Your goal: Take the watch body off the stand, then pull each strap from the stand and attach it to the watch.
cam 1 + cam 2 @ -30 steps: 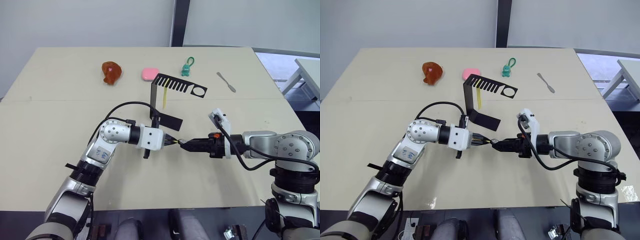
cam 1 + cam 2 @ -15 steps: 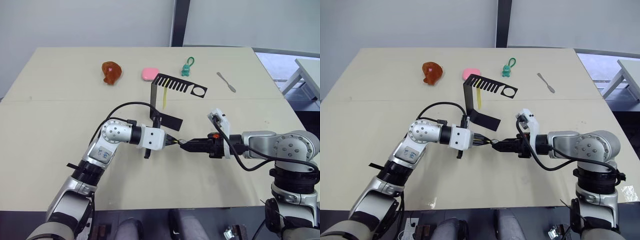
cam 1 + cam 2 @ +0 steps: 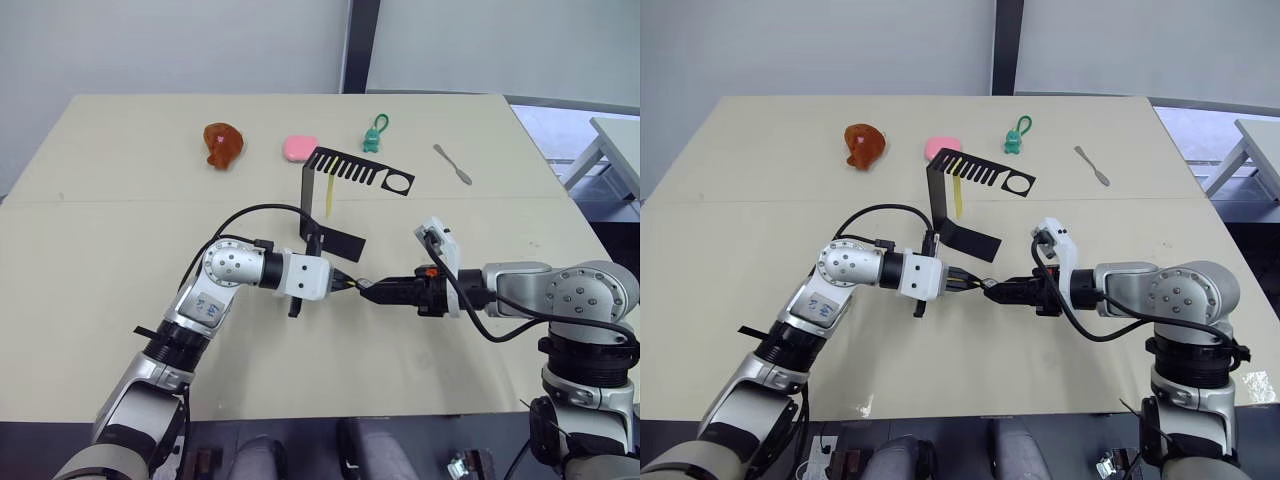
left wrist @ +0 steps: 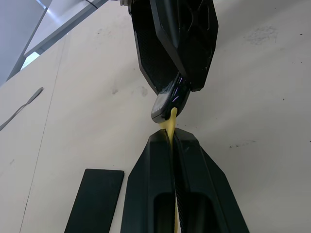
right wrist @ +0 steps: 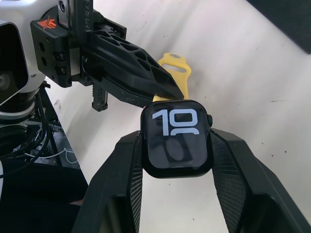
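The right gripper is clamped on the watch body, one finger on each side edge, with the screen facing the right wrist camera. The left gripper is closed on a yellow strap, held edge-on between its two fingers. The strap's long axis runs along the fingers, and its free end points at the watch body and touches the case edge. In the right wrist view, the strap's far end sticks out behind the left fingers. Both grippers meet above the table, just in front of the stand base. The second strap hangs vertically from the stand's slotted top arm, long axis upright. The arm's ring hole end points toward the robot's right.
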Action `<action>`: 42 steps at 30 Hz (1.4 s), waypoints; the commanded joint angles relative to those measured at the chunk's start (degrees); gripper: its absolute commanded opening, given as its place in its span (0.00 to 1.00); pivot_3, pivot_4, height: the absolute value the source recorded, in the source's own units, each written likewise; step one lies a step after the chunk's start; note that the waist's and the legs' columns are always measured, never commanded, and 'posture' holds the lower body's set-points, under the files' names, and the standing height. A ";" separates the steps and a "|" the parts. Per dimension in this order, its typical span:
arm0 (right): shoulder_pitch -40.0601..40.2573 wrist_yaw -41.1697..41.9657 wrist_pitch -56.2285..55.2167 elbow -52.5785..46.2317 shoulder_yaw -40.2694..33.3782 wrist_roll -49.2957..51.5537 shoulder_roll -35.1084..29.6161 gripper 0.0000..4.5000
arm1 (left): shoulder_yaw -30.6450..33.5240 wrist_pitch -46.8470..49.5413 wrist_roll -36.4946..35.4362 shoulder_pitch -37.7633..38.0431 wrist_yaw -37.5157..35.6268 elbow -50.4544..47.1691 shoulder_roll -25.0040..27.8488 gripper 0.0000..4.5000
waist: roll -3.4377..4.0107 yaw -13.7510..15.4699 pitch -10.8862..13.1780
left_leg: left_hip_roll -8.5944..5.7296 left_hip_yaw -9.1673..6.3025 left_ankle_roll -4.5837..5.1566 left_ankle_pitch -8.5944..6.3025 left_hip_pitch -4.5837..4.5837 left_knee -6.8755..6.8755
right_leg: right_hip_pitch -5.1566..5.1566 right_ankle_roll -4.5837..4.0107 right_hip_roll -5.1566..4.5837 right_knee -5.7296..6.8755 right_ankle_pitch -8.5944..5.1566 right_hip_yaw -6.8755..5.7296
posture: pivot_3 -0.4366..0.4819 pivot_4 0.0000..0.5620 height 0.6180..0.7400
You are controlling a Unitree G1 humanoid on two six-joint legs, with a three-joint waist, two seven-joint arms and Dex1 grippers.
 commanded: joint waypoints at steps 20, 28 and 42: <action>13.37 29.38 -59.01 -18.45 13.56 -25.81 -22.15 0.33 | 16.27 46.83 -38.37 4.81 -11.10 -24.68 21.07 0.99 | 0.05 -0.03 0.05 | -0.04 -0.10 0.06 -0.03 -0.19 0.10 | -0.06 0.07 0.01 -0.13 0.03 -0.07 | 0.48 0.27 1.00; 15.92 34.34 -73.15 -13.21 16.02 -35.08 -22.36 0.33 | 15.39 41.43 -34.70 7.80 -8.74 -26.90 20.88 0.99 | 0.04 0.15 0.06 | -0.03 -0.07 0.03 -0.02 -0.11 0.17 | -0.04 0.04 0.01 -0.06 0.02 -0.05 | 0.48 0.27 1.00; 12.08 35.00 -74.29 -4.55 25.50 -40.51 -14.73 0.33 | 16.98 33.27 -30.51 14.00 -8.39 -22.09 22.84 0.99 | 0.03 -0.13 0.05 | 0.01 -0.02 0.03 -0.03 -0.04 0.27 | -0.04 -0.02 0.03 0.09 -0.02 -0.03 | 0.48 0.27 1.00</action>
